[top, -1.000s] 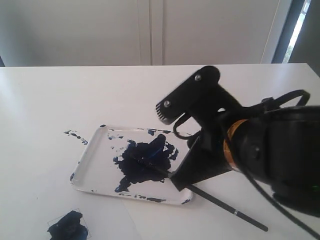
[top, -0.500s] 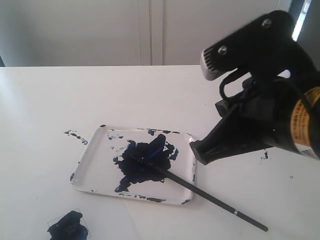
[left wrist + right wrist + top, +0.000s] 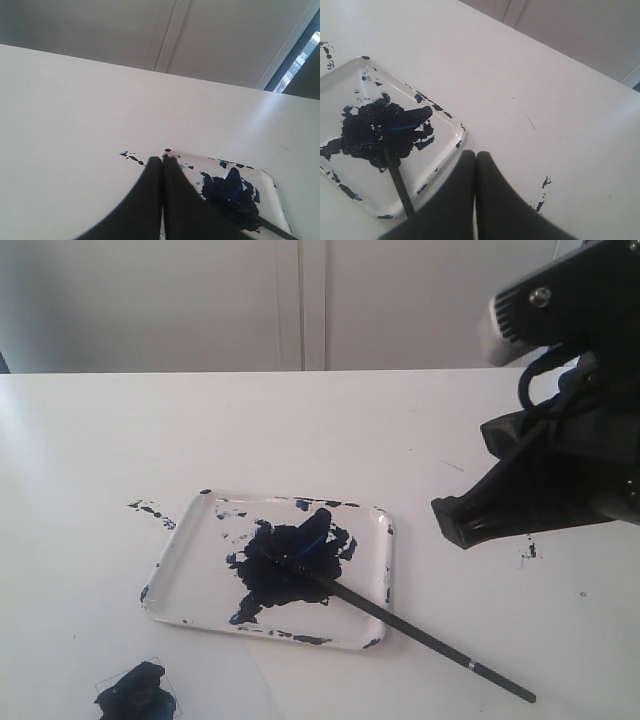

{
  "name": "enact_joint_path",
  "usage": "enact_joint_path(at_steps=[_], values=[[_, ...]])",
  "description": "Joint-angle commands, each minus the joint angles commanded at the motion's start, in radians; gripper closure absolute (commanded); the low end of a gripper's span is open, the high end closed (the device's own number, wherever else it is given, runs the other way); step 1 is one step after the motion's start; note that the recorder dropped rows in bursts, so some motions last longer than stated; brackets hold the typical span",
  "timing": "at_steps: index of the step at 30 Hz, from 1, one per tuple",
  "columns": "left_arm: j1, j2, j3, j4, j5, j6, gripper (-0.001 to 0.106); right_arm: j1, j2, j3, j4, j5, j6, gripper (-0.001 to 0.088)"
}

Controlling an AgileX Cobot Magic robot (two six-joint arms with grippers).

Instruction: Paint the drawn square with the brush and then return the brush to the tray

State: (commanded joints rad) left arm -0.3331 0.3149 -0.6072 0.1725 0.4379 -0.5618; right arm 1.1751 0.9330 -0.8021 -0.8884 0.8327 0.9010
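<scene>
**Let go of the brush and pulled clear**

Dropped the grip on the brush (image 3: pixel 400 620); lifted the right end effector (image 3: pixel 452 523) off the handle and drew it up and out toward 3 o'clock of the tray (image 3: pixel 185 575), well apart from both now; closed its jaws again on nothing, tips pressed together in the right wrist view. Left the brush lying with its blue tip in the dark blotch and its handle crossing the tray's rim at about 4 o'clock, the far end resting on the tabletop (image 3: pixel 150 430); so only partly inside the tray. Found the drawn square (image 3: pixel 138 692) at 7 o'clock of the tray, blotched dark blue over most of its inside; judged painted. Reads, then, as both steps done or nearly so; may count as returned unless the whole brush has to sit within the rim. Hangs high over the tabletop on the right, angled downward, closed tips aimed toward 9 o'clock at the tray. Holds the left end effector (image 3: pixel 161 160) shut and empty too, high over the tabletop, pointed at a corner of the tray, touching nothing visible.
</scene>
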Motion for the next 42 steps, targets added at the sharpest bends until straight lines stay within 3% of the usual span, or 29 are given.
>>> enact_joint_path(at_steps=[22,27,42], values=[[0.0,-0.044,0.011,0.0,-0.004,0.0,0.102,0.0,-0.004,0.0,0.0,-0.005,0.0,0.0868],[0.002,-0.122,0.092,0.0,-0.078,0.0,0.102,0.0,-0.004,0.0,0.0,-0.005,0.0,0.0868],[0.002,-0.248,0.334,0.0,-0.079,0.0,0.102,0.0,-0.13,0.0,0.0,-0.004,0.0,0.0868]])
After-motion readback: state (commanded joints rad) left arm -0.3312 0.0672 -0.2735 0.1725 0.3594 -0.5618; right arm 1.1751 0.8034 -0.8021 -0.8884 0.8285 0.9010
